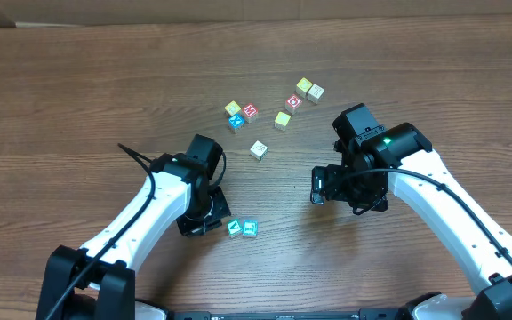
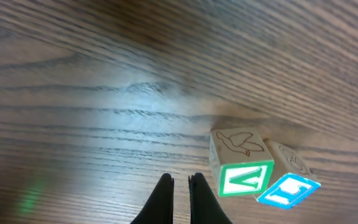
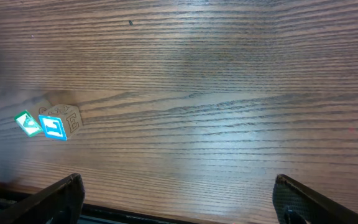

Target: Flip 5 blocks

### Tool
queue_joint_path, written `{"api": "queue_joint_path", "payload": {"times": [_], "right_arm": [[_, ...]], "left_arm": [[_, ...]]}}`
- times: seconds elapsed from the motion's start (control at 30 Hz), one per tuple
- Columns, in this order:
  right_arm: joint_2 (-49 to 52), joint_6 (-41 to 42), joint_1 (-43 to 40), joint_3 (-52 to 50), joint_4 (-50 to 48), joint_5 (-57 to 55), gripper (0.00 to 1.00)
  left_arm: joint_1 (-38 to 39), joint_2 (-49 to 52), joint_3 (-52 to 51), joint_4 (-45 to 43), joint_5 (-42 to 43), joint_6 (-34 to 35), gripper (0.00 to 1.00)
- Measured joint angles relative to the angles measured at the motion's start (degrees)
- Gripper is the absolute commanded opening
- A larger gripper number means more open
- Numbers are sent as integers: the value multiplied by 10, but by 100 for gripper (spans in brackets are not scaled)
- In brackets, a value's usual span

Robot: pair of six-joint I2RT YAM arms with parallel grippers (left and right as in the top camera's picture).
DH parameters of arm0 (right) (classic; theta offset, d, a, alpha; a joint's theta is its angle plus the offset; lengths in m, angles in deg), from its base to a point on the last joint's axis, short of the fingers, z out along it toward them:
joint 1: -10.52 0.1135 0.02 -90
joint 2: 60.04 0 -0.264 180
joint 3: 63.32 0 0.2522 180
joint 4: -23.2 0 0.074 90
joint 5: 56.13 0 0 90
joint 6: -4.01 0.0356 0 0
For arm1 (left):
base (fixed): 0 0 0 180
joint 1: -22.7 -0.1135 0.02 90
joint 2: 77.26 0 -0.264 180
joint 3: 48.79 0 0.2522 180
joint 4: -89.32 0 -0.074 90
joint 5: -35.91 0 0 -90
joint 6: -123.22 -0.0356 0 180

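The left gripper [image 2: 181, 186], fingers pressed together on nothing, is hanging with the green block [image 2: 240, 176] at its 3 o'clock. The blue block [image 2: 289, 190] is sitting right beside the green one. The right gripper [image 3: 176, 186], fingers spread wide, is hovering over open table [image 3: 229, 74].

Only a desk [image 1: 60, 71] of brown wood, filling nearly the whole overhead view. Grained in long streaks running side to side, with darker bands towards the far edge. Lit by a pale glare patch [image 2: 123, 118] in the left wrist view, with a softer sheen across the middle of the right wrist view. Marked by a small dark speck [image 3: 130, 23] near the top of that same view.
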Motion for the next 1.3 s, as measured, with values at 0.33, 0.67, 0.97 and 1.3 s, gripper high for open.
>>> {"api": "queue_joint_path", "payload": {"times": [0.33,0.67,0.97,1.3], "right_arm": [[0,0,0,0,2,0,98],[0,0,0,0,1,0,98],[0,0,0,0,0,0,98],[0,0,0,0,0,0,98]], "left_arm": [[25,68,0,-30,4,0,4],[25,85,0,-70,4,0,4],[25,85,0,-89,4,0,4],[25,85,0,-96,4,-9,4]]}}
